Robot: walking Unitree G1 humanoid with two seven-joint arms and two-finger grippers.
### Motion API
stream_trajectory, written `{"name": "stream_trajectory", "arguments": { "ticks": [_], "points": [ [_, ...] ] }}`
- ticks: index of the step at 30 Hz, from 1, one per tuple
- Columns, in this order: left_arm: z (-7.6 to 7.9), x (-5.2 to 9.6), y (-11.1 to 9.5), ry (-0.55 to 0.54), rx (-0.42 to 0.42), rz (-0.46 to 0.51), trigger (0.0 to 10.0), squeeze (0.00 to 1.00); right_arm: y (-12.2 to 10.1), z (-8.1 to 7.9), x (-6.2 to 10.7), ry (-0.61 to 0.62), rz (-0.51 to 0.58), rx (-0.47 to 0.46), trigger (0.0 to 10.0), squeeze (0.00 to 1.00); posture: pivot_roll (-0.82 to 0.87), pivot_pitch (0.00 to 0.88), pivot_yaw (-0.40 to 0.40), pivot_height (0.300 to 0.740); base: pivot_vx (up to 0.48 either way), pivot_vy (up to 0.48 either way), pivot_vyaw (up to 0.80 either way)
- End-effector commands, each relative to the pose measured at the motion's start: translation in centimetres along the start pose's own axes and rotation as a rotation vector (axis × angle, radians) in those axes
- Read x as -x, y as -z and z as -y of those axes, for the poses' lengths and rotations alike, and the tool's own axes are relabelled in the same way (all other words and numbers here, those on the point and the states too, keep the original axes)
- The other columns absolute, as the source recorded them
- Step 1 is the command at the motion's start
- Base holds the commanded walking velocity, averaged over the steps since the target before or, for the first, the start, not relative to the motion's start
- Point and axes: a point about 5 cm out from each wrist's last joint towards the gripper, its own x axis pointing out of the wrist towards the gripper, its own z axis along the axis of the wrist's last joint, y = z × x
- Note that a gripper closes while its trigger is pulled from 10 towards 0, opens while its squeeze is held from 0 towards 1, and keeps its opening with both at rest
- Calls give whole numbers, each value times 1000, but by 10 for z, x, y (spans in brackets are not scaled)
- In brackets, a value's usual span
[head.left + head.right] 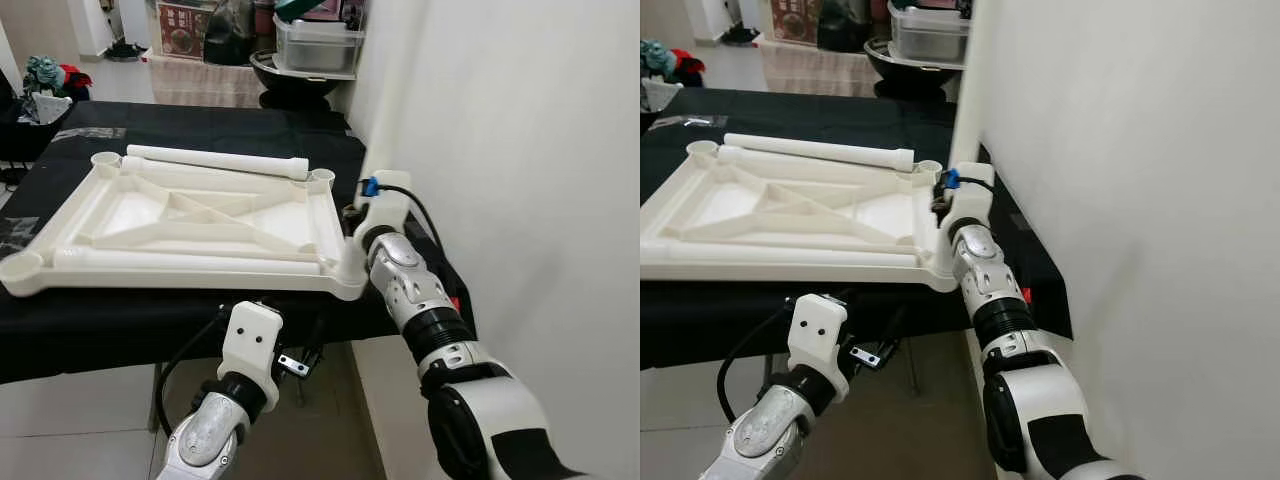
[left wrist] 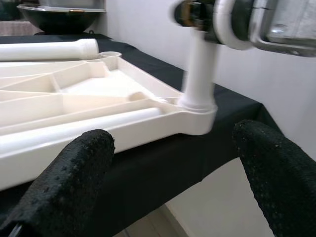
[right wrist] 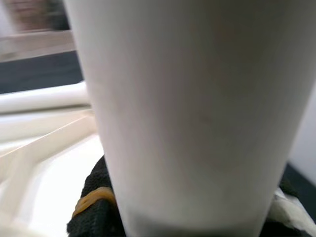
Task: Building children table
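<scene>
We are seating a white leg (image 2: 199,74) into the corner socket of the upturned tabletop (image 1: 190,215) at the worktop's (image 1: 200,125) near right corner, right gripper (image 3: 187,217) clamped on it. Left gripper (image 2: 173,163) hangs apart below the edge. Next, press straight down.

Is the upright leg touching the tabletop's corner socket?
Touching: in the left wrist view, the leg stands seated in the tabletop corner socket.

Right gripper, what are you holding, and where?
The right gripper grips a white plastic table leg low down, standing in the tabletop's corner socket.
</scene>
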Motion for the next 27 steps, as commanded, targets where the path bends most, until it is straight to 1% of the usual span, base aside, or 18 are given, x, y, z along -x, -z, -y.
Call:
{"name": "stream_trajectory", "arguments": {
  "ticks": [1, 2, 3, 5, 7, 8, 9, 10, 11, 12, 13, 15, 16, 17, 18, 19, 22, 27],
  "points": [
    [4, 0, 3, 12, 10, -9, 10000, 0, 18, 7, 2, 70, -103, -49, 0, 0, 75, 76, -140, 740, 0, 0, 0],
    [4, 0, 3, 12, 10, -9, 10000, 0, 18, 7, 2, 70, -103, -49, 0, 0, 75, 76, -140, 740, 0, 0, 0],
    [4, 0, 3, 13, 12, -9, 10000, 0, 16, -7, 2, 0, -98, -71, 10000, 0, 75, 75, -141, 740, 0, 0, 0],
    [4, 0, 3, 13, 11, -9, 10000, 0, 12, -19, 3, -71, -71, -66, 10000, 0, 76, 75, -142, 740, 0, 0, 0],
    [4, 0, 3, 13, 11, -9, 10000, 0, 12, -19, 3, -71, -71, -66, 10000, 0, 76, 75, -142, 740, 0, 0, 0],
    [4, 0, 3, 12, 11, -9, 10000, 0, 9, -21, 4, -79, -49, -60, 10000, 404, 76, 75, -142, 740, 0, 0, 0],
    [4, 0, 3, 10, 11, -9, 10000, 0, 4, -24, 4, -118, -14, -84, 10000, 1000, 76, 75, -143, 740, 0, 0, 0],
    [4, 0, 3, 10, 11, -9, 10000, 0, 4, -24, 4, -118, -14, -84, 10000, 1000, 76, 75, -143, 740, 0, 0, 0],
    [4, 0, 3, 9, 11, -8, 10000, 0, -5, -30, 4, -184, 30, -123, 10000, 757, 76, 76, -143, 740, 0, 0, 0],
    [4, 0, 3, 8, 10, -9, 10000, 0, -10, -36, 5, -253, 49, -146, 10000, 0, 74, 76, -142, 740, 0, 0, 0],
    [4, 0, 3, 8, 10, -9, 10000, 0, -10, -36, 5, -253, 49, -146, 10000, 0, 74, 76, -142, 740, 0, 0, 0],
    [4, 0, 3, 8, 11, -8, 10000, 0, -10, -47, 8, -429, 28, -179, 10000, 0, 73, 75, -143, 740, 0, 0, 0],
    [4, 0, 3, 8, 11, -8, 10000, 0, -10, -47, 8, -429, 28, -179, 10000, 0, 73, 75, -143, 740, 0, 0, 0],
    [4, 0, 3, 7, 10, -8, 10000, 0, -9, -53, 12, -560, 13, -173, 10000, 0, 75, 76, -145, 740, 0, 0, 0],
    [4, 0, 3, 6, 10, -8, 10000, 0, -7, -57, 15, -644, 1, -166, 10000, 0, 75, 76, -145, 740, 0, 0, 0],
    [4, 0, 3, 6, 10, -8, 10000, 0, -7, -57, 15, -644, 1, -166, 10000, 0, 75, 76, -145, 740, 0, 0, 0],
    [3, 0, 2, 5, 8, -6, 10000, 0, -4, -61, 28, -943, -21, -145, 10000, 0, 77, 71, -144, 740, 0, 0, 0],
    [4, 0, 3, 5, 8, -7, 10000, 0, -2, -60, 32, -1038, -26, -143, 10000, 0, 77, 68, -143, 740, 0, 0, 0]
  ]
}}
